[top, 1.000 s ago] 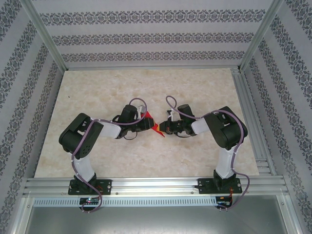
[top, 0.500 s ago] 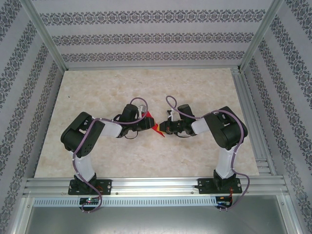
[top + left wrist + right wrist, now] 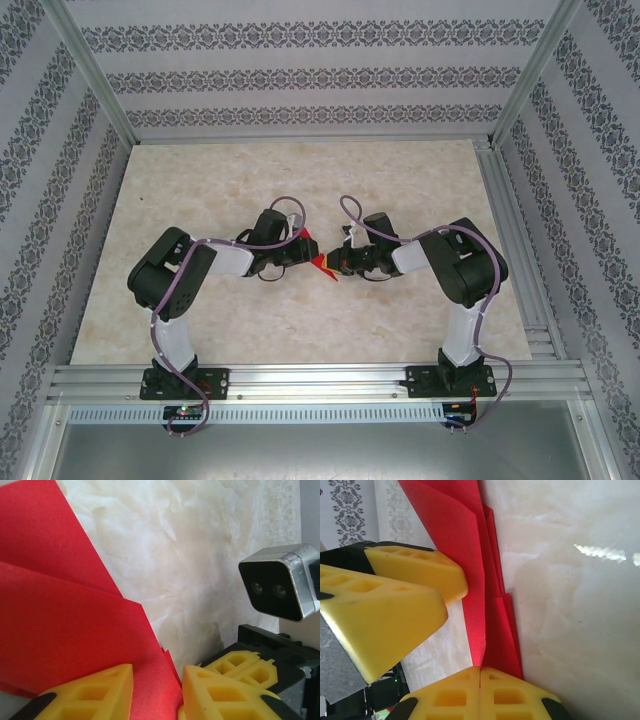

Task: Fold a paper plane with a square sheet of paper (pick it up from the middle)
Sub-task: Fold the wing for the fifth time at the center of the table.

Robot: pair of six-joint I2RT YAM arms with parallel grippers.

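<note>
The right claw [image 3: 480, 681] is pressed fully together. Its yellow fingers [image 3: 520, 697] pinch a folded edge of the red paper plane [image 3: 465, 545], which runs straight into the seam between them. The left claw [image 3: 157, 677] stands partly open, with red paper showing in the gap between its fingers [image 3: 90, 697]. One fingertip lies against the sheet, but I cannot tell whether the pair presses it. The plane sits between the two claws, at the middle of the marble-patterned bench [image 3: 300, 180].

A pale marbled table [image 3: 200, 320] lies inside an aluminium frame [image 3: 320, 378].
</note>
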